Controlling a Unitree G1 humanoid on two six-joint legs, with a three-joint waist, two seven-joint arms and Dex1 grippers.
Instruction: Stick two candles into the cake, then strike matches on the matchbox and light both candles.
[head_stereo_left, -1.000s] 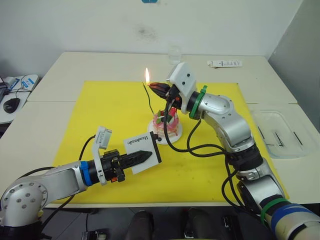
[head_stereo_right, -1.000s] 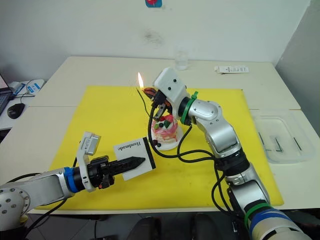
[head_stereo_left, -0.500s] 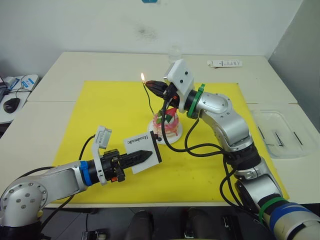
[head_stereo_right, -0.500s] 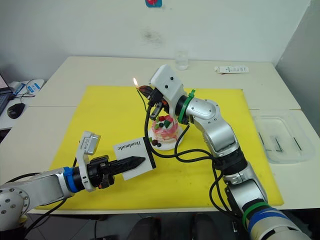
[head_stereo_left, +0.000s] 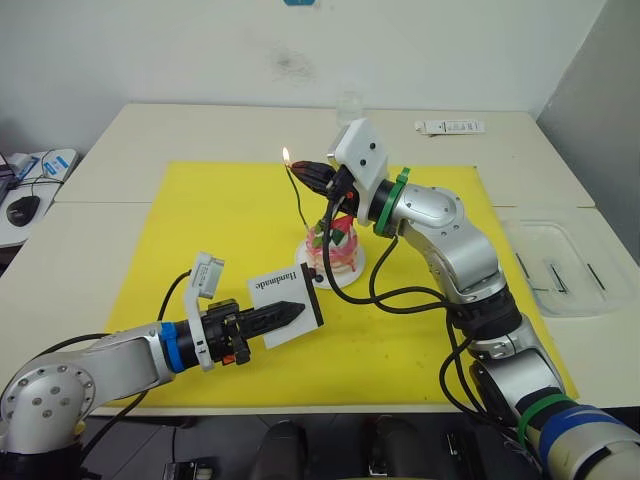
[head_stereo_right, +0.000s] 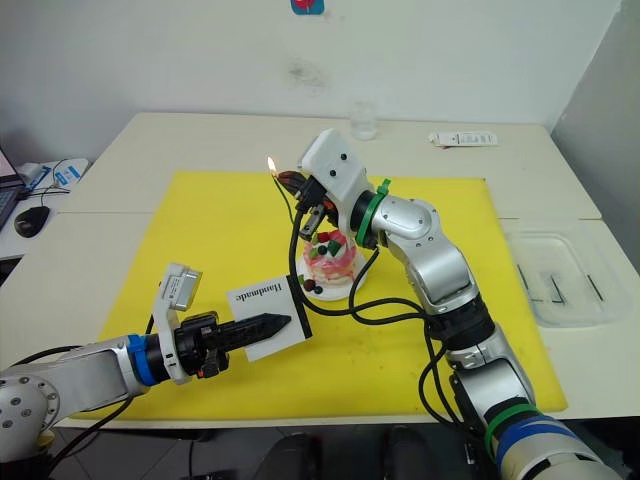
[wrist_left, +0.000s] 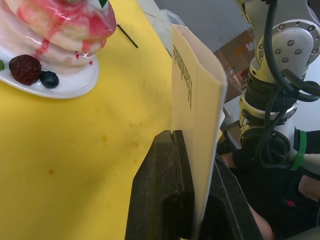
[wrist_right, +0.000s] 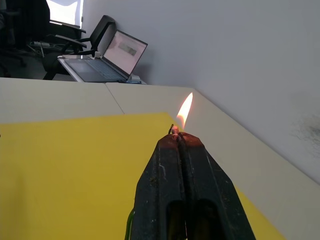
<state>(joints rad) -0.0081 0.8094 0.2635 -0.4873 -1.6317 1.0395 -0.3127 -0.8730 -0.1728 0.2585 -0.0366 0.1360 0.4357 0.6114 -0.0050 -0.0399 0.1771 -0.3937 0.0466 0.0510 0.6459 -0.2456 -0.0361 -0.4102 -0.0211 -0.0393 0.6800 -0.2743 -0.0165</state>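
A big yellow mat (head_stereo_left: 230, 230) covers the middle of the pale worktop (head_stereo_left: 150, 130). At the far edge stands a clear glass (head_stereo_right: 363, 118), and to its right lies a flat white printed box (head_stereo_right: 463, 139). On the right side of the worktop there is a clear plastic tray (head_stereo_left: 560, 268) with some thin dark sticks inside. At the far left, a black computer mouse (head_stereo_left: 22, 209) is lying beside some papers. Behind the worktop is a white wall (head_stereo_left: 200, 50).
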